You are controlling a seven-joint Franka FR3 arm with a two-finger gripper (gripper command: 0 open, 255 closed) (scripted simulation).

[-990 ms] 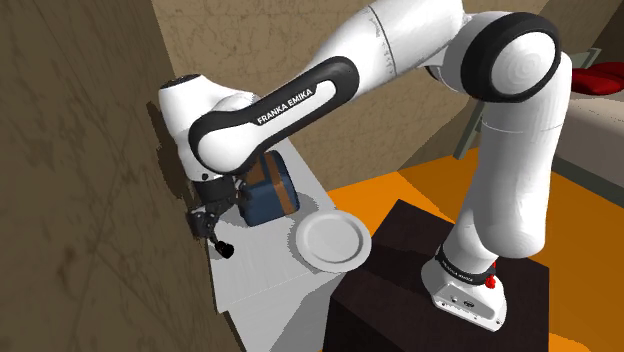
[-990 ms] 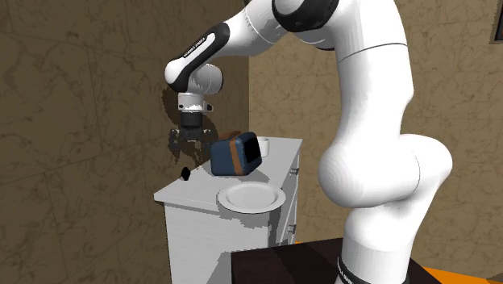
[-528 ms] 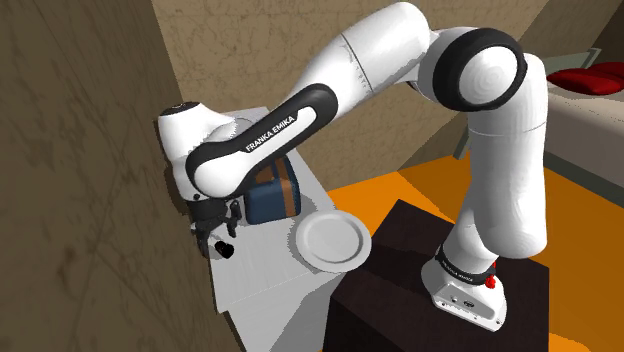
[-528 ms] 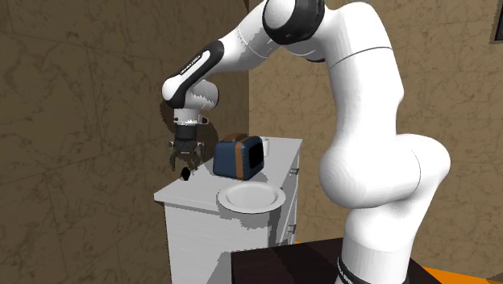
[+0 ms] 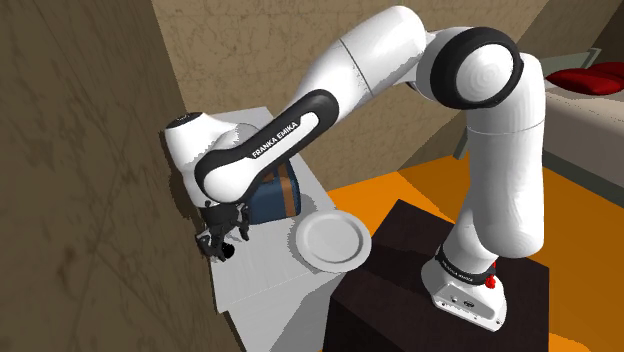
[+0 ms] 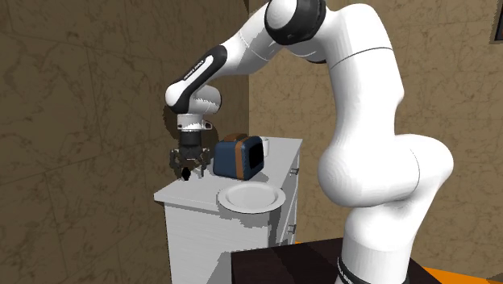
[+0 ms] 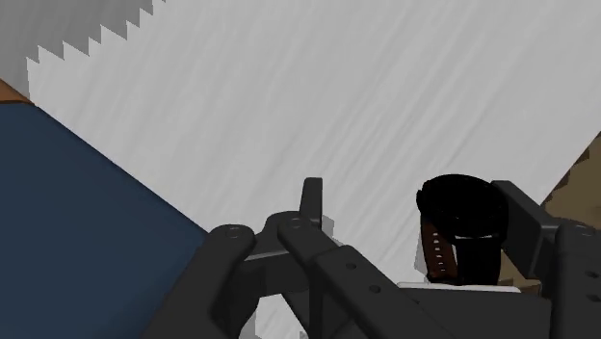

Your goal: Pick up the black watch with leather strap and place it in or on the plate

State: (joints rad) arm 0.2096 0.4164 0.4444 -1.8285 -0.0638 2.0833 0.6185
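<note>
**Arm.** The white Franka arm (image 5: 470, 150) rises from the dark box stand (image 5: 400, 290) to a high elbow. Its forearm slopes down towards the shoulder view's left. The wrist is upright, so the hand points straight down at the top of the white cabinet (image 6: 193, 218), close to the brown mottled wall (image 6: 81, 121).

**Tool.** The black two-finger gripper (image 7: 414, 197) is low over the cabinet top. Its fingers are spread and clasp nothing.

**Task item.** The black round-cased watch with a brown strap (image 7: 460, 217) lies on the cabinet top between the fingers, tight beside one finger (image 7: 525, 226) and well apart from the other. The strap runs from the case back towards the hand, crosswise to the line joining the fingertips.

**Target.** The white round plate (image 5: 333, 240) sits near the cabinet's front edge, apart from the watch.

**Other.** A dark blue boxy object with a brown band (image 6: 239, 157) stands just beside the gripper.
</note>
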